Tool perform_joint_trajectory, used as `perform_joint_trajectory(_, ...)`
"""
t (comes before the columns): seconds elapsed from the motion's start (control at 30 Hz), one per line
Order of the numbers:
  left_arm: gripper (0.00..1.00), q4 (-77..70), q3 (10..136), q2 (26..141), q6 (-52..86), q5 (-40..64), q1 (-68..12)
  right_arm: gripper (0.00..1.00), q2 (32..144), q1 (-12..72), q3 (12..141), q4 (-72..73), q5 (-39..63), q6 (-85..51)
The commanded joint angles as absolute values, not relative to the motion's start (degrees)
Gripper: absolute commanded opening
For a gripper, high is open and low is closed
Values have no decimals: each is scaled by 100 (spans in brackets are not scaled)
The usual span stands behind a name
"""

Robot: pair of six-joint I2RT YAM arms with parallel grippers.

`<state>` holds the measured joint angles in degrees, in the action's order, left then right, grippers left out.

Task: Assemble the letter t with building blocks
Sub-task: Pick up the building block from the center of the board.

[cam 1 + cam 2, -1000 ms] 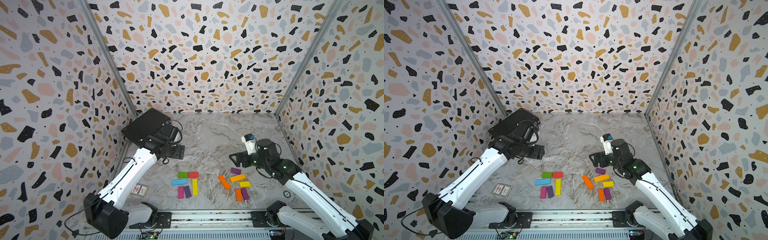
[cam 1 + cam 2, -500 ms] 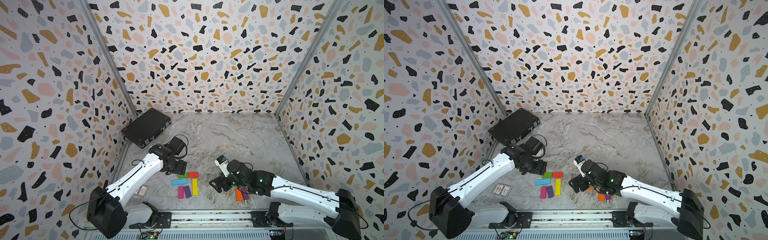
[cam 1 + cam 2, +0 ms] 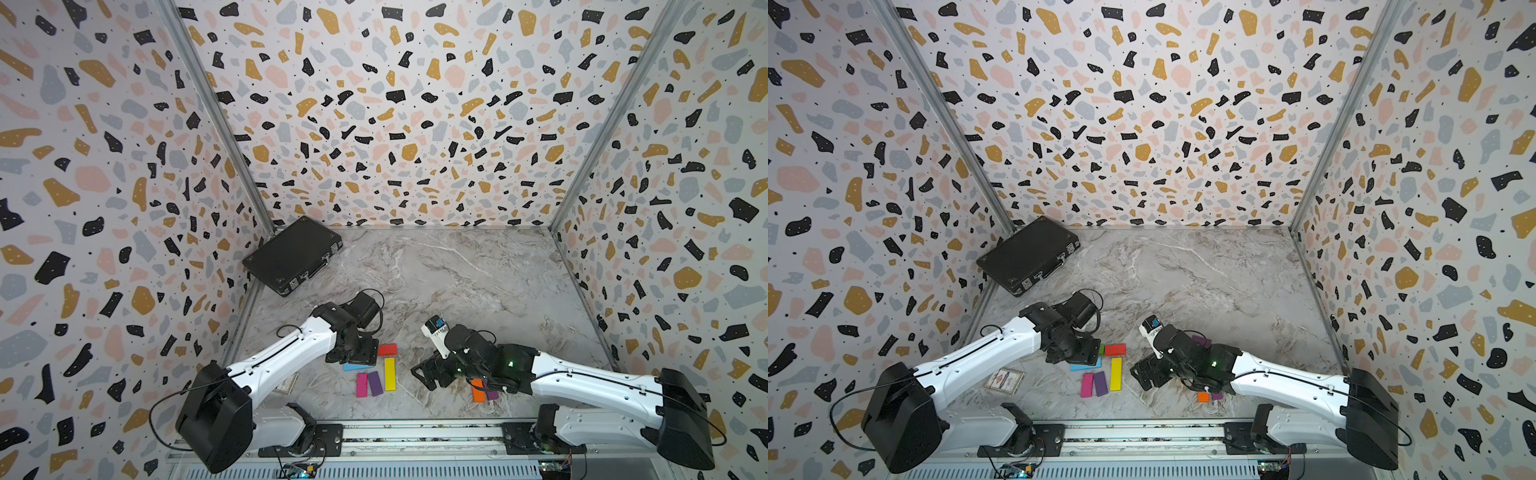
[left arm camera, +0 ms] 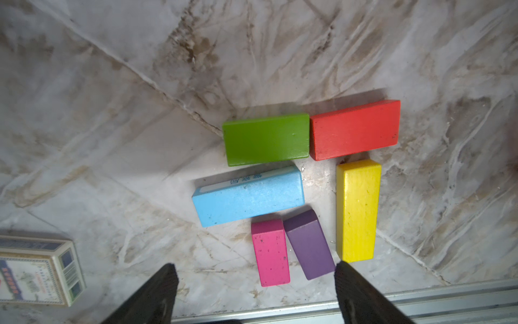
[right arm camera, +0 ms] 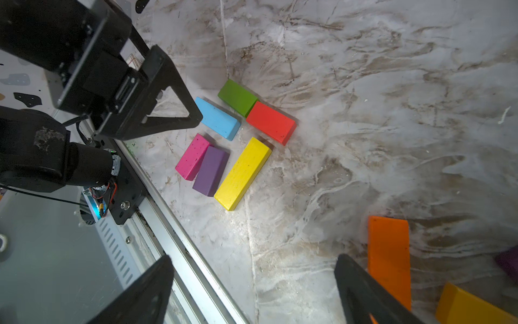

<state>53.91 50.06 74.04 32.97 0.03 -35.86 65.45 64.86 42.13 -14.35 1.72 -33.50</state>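
The left end effector (image 4: 253, 269) is hanging open and empty near the desk's (image 3: 457, 270) front edge, where green (image 4: 266, 138) and red (image 4: 354, 129) blocks are touching end to end, with blue (image 4: 248, 196), pink (image 4: 270, 252), purple (image 4: 308, 244) and yellow (image 4: 357, 210) lying nearer the edge. The right end effector (image 5: 252, 261) is gaping empty too, just beside an orange block (image 5: 388, 252).

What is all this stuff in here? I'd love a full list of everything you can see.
Left blocks: six; green, red, blue, pink, purple, yellow; flat on the table.
Right blocks: count unclear; orange, yellow-orange, another purple; mostly hidden under the right arm.
Case: one, black, far left corner.
Card box: one, white, beside the left arm.
Table: one, grey marble.
Left gripper: one, black, open, above left blocks.
Right gripper: one, black, open, beside orange.
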Motion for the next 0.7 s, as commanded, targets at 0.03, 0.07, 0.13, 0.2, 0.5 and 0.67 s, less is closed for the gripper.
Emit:
perform_joint_trajectory(0.03,89,5041,4743,7260,3621,0,-3620,93,6352,6513,4012,-1258,62,-3410)
perform_joint_trajectory(0.07,89,4990,4721,7260,3626,11,-3621,93,6329,6513,3977,-1240,57,-3419)
perform_joint_trajectory(0.13,89,4883,4720,7268,3634,45,-3632,94,6319,6514,3973,-1278,66,-3410)
perform_joint_trajectory(0.2,89,4776,4723,7257,3655,114,-3696,94,6311,6513,3976,-1326,71,-3410)
perform_joint_trajectory(0.5,78,4689,4969,7494,4196,35,-4772,94,5959,6513,3883,-1816,-368,-3431)
perform_joint_trajectory(0.67,72,4365,5087,7954,4411,96,-5151,94,5518,6512,3514,-1742,-239,-3623)
